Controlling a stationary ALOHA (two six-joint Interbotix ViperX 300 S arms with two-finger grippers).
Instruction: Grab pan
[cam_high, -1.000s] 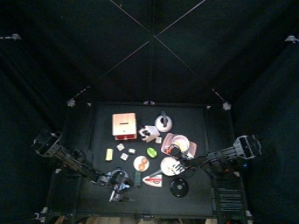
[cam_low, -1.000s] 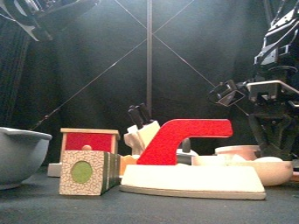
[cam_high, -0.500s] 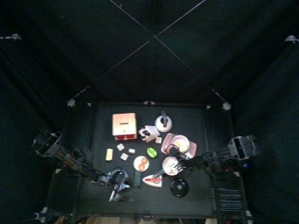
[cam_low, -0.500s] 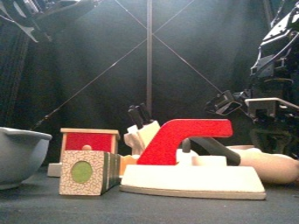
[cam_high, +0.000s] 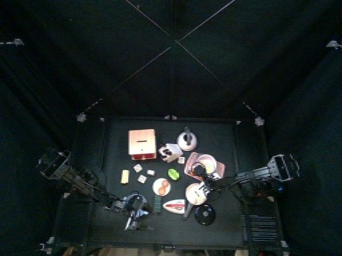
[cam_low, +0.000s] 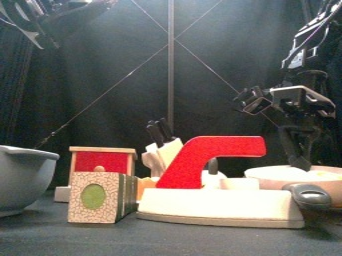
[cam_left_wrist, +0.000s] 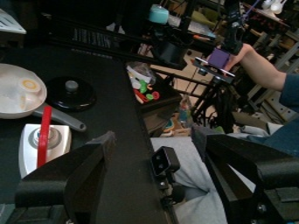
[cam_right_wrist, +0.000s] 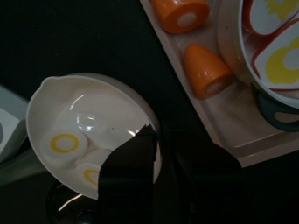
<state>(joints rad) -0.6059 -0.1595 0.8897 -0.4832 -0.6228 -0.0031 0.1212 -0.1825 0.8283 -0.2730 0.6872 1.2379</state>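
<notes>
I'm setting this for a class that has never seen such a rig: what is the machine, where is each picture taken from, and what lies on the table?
Two black robot arms work at a small table inside black curtains. One picture looks straight down, one looks level from the table's front, and one comes from each wrist. Toy kitchen things lie there, such as a grey bowl, a red-handled toy and carrots. The left gripper rests open and empty. The right gripper is at the pan's rim; whether it grips is unclear.
</notes>
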